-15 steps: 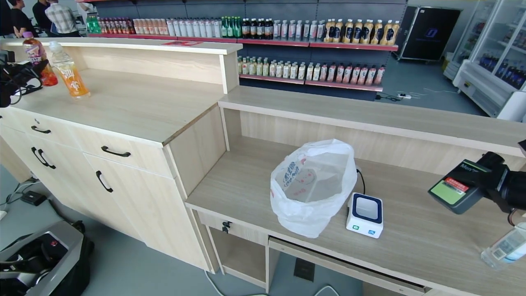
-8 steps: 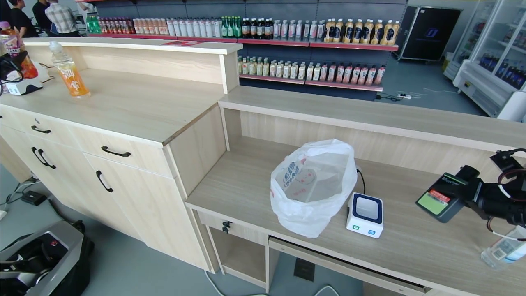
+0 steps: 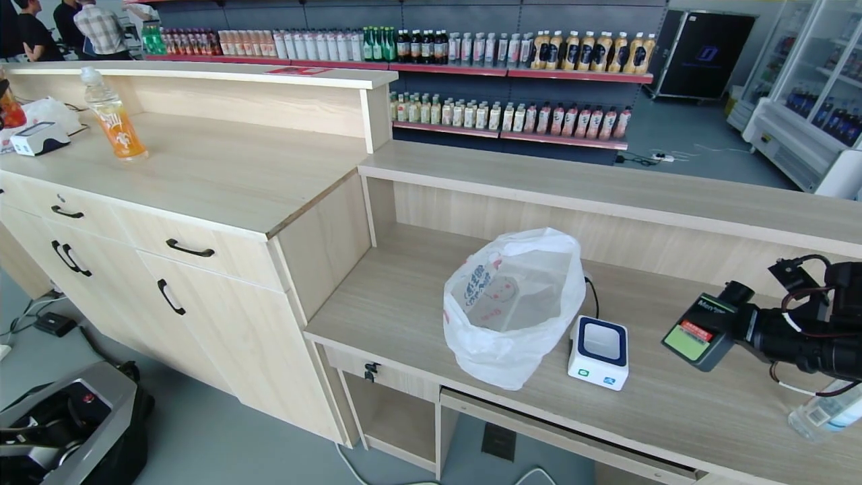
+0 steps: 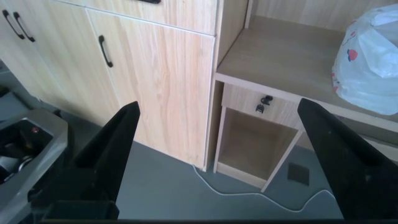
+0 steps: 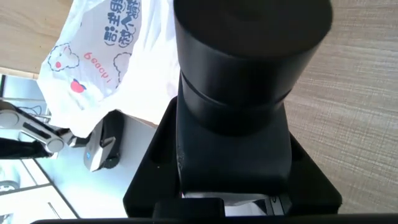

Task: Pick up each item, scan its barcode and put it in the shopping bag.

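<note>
Jaws: R gripper (image 3: 749, 325) on dark item (image 3: 697, 331), L gripper (image 4: 217, 107) wide

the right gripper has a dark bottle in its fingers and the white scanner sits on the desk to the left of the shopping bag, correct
Not quite. The head view shows the white scanner on the desk just to the right of the shopping bag, not to its left. The rest is correct: the right gripper has a dark bottle in its fingers.

Dark bottle (image 3: 700, 331) now nearer scanner (image 3: 598, 351)
</note>
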Robot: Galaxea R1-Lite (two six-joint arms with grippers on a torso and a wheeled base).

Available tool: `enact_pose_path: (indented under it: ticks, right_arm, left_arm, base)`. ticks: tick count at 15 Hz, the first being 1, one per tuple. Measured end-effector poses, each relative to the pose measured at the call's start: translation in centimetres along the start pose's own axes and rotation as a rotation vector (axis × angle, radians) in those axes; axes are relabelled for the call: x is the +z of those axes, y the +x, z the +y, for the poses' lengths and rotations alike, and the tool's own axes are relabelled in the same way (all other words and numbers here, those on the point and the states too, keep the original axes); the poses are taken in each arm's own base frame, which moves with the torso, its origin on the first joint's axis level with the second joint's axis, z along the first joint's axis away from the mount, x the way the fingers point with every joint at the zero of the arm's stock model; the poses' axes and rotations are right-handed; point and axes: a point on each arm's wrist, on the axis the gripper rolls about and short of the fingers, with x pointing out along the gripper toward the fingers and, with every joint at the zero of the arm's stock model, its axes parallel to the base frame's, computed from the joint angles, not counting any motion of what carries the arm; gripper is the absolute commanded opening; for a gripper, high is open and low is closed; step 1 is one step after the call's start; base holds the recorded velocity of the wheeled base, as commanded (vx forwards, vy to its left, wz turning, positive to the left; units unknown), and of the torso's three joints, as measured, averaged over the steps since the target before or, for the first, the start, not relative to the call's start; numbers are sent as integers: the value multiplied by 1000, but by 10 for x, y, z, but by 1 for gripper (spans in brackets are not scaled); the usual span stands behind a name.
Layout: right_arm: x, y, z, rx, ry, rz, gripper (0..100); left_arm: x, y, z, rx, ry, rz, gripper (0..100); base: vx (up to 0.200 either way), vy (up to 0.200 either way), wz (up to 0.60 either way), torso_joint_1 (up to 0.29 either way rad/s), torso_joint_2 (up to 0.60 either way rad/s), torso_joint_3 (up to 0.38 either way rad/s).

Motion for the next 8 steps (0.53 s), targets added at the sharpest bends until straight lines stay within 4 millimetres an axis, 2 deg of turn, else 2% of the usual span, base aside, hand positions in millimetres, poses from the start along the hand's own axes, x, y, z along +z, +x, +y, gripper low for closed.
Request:
enact_pose_path:
  ticks: [8]
  right_arm:
    - [-8,25,-1,40,-29,19,0]
  left_arm:
    - [0,0,0,-1,0,0,100]
  base:
    - [0,0,0,0,0,0]
